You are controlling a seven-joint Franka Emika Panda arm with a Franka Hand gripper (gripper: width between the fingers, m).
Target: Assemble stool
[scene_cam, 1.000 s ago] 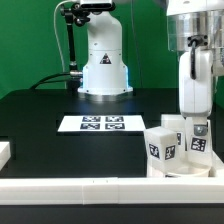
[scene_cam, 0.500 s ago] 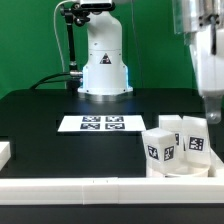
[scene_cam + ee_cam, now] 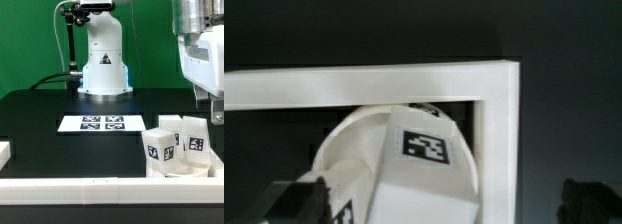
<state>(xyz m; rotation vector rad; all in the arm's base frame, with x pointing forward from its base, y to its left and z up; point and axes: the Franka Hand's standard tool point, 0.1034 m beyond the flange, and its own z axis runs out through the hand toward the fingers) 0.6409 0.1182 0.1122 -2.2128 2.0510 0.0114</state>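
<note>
Stool parts sit low on the bench (image 3: 40,110), under the end effector (image 3: 207,105) and a bit off to its side. In the exterior view I see three tagged white blocks, prob. the legs (image 3: 160,146), packed close together in the corner made by the white rails (image 3: 70,188). The wrist view shows a rounded white piece (image 3: 393,165) w/ a tag, right up against the rail corner (image 3: 491,90).

The end effector hangs above the parts & touches none of them. It holds nothing. Its tips are cut off at the edge of the exterior view & blurry in the wrist view, but it is open.

Step, I think: backing off after letting go of a part. The legs already stand in the round white seat.

Next move needs: line up over one piece, go down slow, pinch it w/o bumping the ones beside it.
</note>
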